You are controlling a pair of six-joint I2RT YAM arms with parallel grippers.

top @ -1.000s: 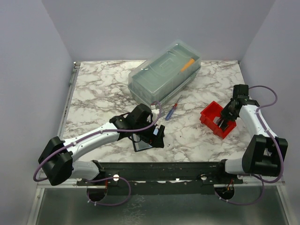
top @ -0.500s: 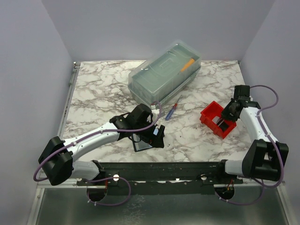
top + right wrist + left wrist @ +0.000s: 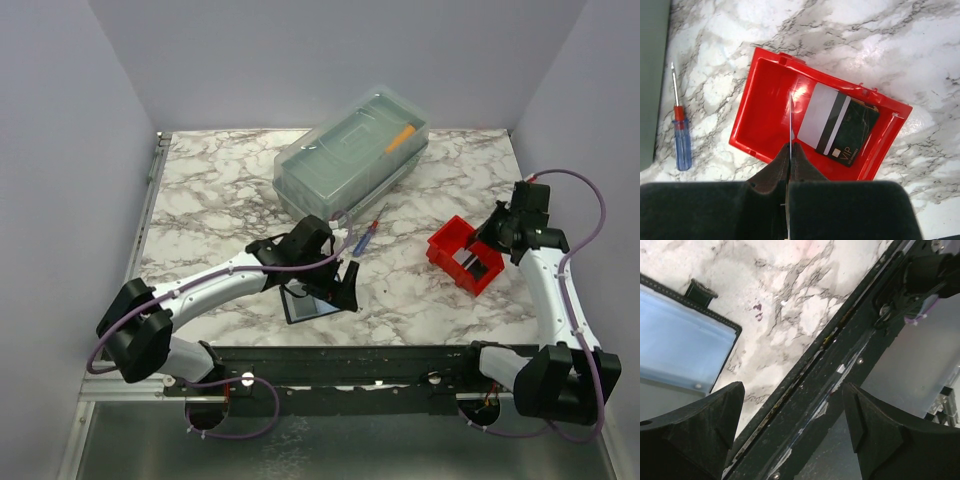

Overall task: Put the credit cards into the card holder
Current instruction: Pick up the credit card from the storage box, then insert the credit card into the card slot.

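The card holder point(image 3: 311, 306) lies open on the marble near the front edge, and its inside shows pale blue. In the left wrist view it sits at the upper left point(image 3: 685, 340). My left gripper point(image 3: 342, 282) hovers just right of it, jaws wide open and empty point(image 3: 795, 432). My right gripper point(image 3: 790, 150) is shut on a thin card point(image 3: 790, 117) seen edge-on, held above the red bin point(image 3: 765, 115). In the bin lie a white-backed card point(image 3: 819, 116) with a dark stripe and a dark VIP card point(image 3: 852, 134). The right gripper also shows in the top view point(image 3: 492, 240).
A large clear lidded box point(image 3: 352, 152) stands at the back middle. A blue-and-red pen-like tool point(image 3: 367, 233) lies between the box and the red bin point(image 3: 447, 240), also in the right wrist view point(image 3: 681, 142). A black rail point(image 3: 840, 365) runs along the table's front edge.
My right gripper has risen out of the red bin with a card. My left gripper has shifted slightly away from the holder, uncovering more of it.
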